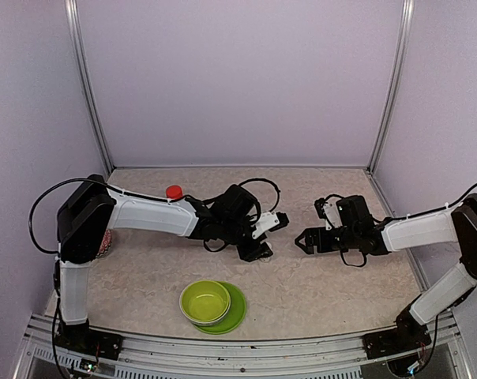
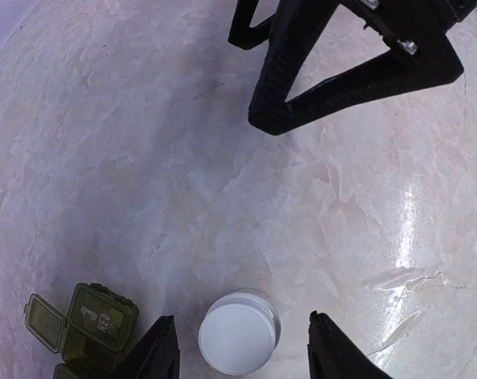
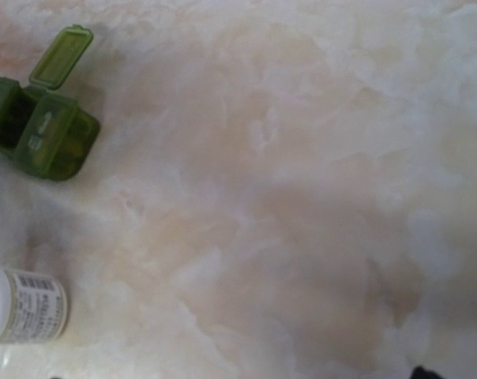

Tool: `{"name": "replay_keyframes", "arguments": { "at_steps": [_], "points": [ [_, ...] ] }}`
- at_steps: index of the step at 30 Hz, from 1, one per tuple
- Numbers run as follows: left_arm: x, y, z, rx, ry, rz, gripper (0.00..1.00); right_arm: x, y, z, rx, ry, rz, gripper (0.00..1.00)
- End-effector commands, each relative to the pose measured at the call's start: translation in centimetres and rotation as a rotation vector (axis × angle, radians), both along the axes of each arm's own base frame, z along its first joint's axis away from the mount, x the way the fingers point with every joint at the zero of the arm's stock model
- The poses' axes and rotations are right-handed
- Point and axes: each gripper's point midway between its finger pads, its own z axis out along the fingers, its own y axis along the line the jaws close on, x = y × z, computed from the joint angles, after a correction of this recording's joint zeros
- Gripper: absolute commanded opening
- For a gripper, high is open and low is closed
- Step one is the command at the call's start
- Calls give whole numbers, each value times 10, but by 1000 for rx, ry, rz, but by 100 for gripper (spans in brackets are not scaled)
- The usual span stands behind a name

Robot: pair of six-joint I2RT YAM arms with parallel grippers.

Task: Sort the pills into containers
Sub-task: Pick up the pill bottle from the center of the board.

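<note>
white-capped plastic bottle [image 2: 238, 343] between the fingers of the left gripper [image 2: 240, 322], unclenched
gaps both sides; dark green plastic strip box [image 2: 96, 320] just beside, lid up; right gripper [image 1: 302, 242] spread, well apart.

The tabletop [image 1: 317, 276] I work over is pale and marbled, with glare in places. On it lie a lime-green plate [image 1: 237, 312] near my front edge and a dark green pill box [image 2: 96, 324] with one lid flipped open. A white bottle [image 2: 238, 342] stands upright just beside the box, and a red-capped bottle [image 1: 174, 192], mostly hidden, is toward the back left.
</note>
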Motion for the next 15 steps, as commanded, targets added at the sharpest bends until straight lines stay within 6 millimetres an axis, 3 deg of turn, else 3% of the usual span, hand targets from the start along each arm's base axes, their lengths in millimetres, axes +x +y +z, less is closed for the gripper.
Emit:
{"name": "replay_keyframes", "arguments": {
  "at_steps": [1, 6, 15],
  "points": [
    [4, -11, 4, -36, 3, -7, 53, 3, -2, 9, 24, -28, -6, 93],
    [7, -10, 0, -35, 10, 3, 42, 3, -1, 10, 26, -31, -2, 92],
    [8, -9, -3, -28, 21, 13, 35, 5, 1, 12, 32, -33, 5, 91]
  ]
}}
